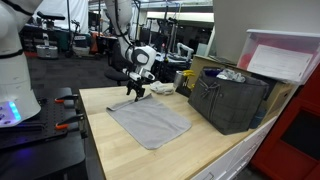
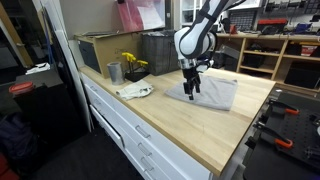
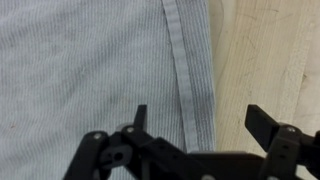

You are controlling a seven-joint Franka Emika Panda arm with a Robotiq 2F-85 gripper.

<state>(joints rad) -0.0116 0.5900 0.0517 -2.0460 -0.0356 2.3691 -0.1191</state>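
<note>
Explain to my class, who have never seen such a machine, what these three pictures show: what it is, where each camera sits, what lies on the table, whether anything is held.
The machine is a robot arm ending in a gripper, a two-fingered claw. Two pictures come from cameras standing outside the robot, looking at the table from different places. The third comes from a camera on the wrist, looking down past the black fingers. A grey cloth lies flat on the table; a dark crate and a metal cup stand nearby. The gripper is at the cloth's edge, jaws open, holding nothing.
</note>
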